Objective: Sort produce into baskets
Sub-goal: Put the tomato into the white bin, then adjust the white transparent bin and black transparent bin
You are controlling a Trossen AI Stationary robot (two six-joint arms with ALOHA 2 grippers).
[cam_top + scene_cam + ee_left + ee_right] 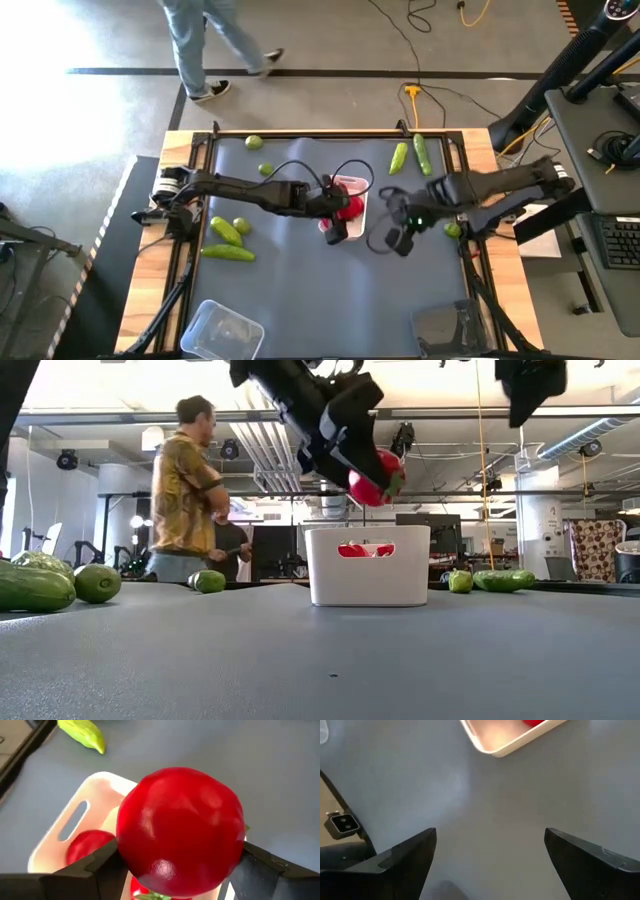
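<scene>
From above, your left gripper (340, 222) sits over the middle of the worktop (300, 290), closed on a red tomato (349, 209) right at the near end of the white tray (356, 186). Your right gripper (392, 236) hangs just to the right of that tray, over bare grey surface. Two cucumbers (228, 240) and a lime (241, 226) lie toward the left edge, two more limes (254, 143) near the far-left corner, and a pair of cucumbers (411, 155) near the far-right corner. The clear tray (222, 331) rests at the near edge, left of centre; the dark tray (445, 327) at the near edge, toward the right.

At table height, you see the held tomato (373, 481) lifted above the white tray (367, 565), clear of its rim, with another tomato (352, 549) showing through the tray's handle slot. A person (190, 490) stands in the room behind.

From your left wrist, the tomato (181, 833) is pinched between both fingers (82, 872), with the white tray (82, 822) and a tomato (89, 846) inside it below.

From your right wrist, the fingers (400, 857) are spread wide with nothing between them; a corner of the white tray (506, 740) shows beyond.
</scene>
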